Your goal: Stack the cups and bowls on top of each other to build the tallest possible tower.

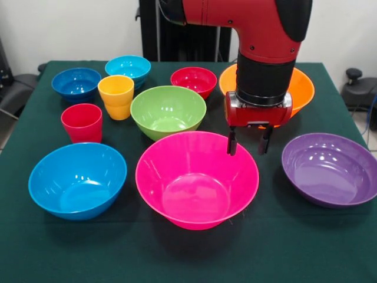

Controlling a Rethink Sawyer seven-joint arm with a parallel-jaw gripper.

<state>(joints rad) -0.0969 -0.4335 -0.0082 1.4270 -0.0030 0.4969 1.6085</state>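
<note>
From the front view I see the red and black Sawyer arm (pixel 259 35) coming down from the top, its gripper (pixel 250 142) hanging with its two dark fingers spread apart and pinching nothing. It sits over the far right rim of the large glossy pink plastic bowl (pixel 196 180), which rests on the dark green table (pixel 177 253) near my camera. Left of it I have the medium blue bowl (pixel 77 180), to the right the large purple bowl (pixel 330 168). Behind the pink bowl sits the green bowl (pixel 168 111); the large orange bowl (pixel 300 88) is partly hidden by the arm. Further back stand the small red bowl (pixel 194 80), light blue bowl (pixel 128 68) and dark blue bowl (pixel 76 83). The yellow-orange tumblers (pixel 116 96) and red tumbler (pixel 82 122) stand upright. Only the yellow-orange tumblers are stacked.
</note>
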